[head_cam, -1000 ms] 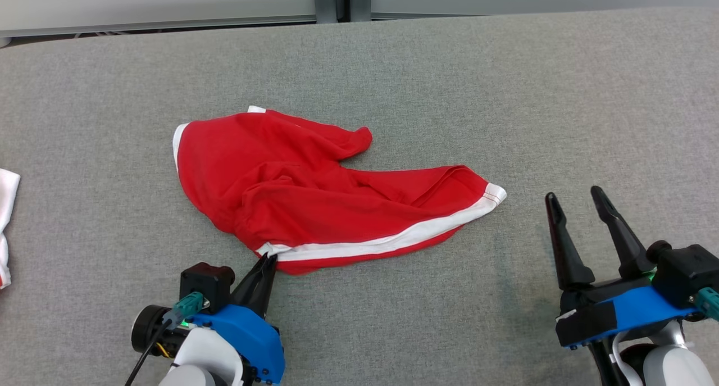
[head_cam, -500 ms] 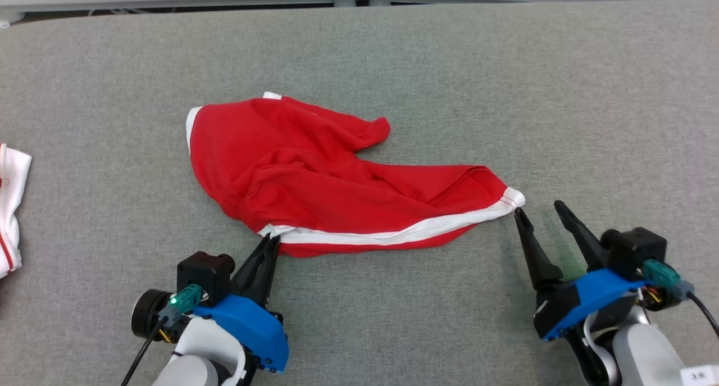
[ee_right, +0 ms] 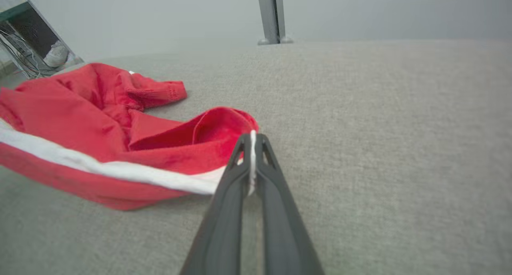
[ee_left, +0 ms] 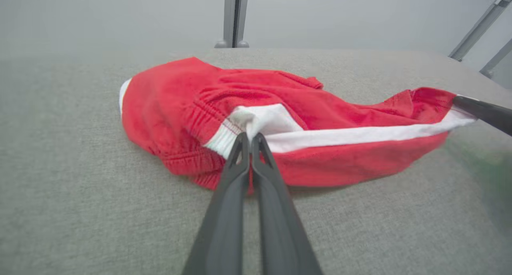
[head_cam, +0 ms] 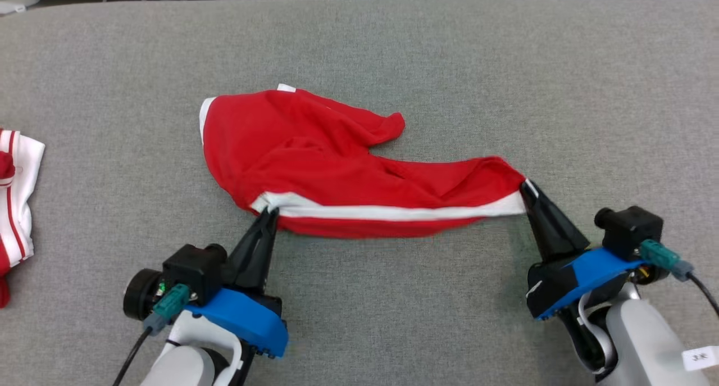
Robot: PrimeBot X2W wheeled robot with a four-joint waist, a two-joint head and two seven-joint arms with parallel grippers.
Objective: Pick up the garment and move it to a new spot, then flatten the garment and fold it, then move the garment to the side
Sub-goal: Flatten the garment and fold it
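The garment (head_cam: 314, 155) is a pair of red shorts with a white side stripe, lying crumpled on the grey table. My left gripper (head_cam: 270, 212) is shut on the white waistband corner at the garment's near left; the left wrist view shows its tips (ee_left: 250, 137) pinching that white cloth (ee_left: 260, 121). My right gripper (head_cam: 527, 187) is shut on the white hem at the garment's right end, and in the right wrist view the white edge (ee_right: 253, 147) sits between its closed fingers. The stripe (head_cam: 393, 212) runs taut between the two grippers.
The grey fabric table (head_cam: 505, 82) stretches wide around the garment. Another red and white cloth (head_cam: 14, 178) lies at the left edge. A metal post (ee_right: 272, 15) stands beyond the table's far edge.
My right gripper moved left to the garment's right hem and shut on it. The stripe edge has pulled straight between the grippers. The head camera shifted, sliding the scene rightwards.
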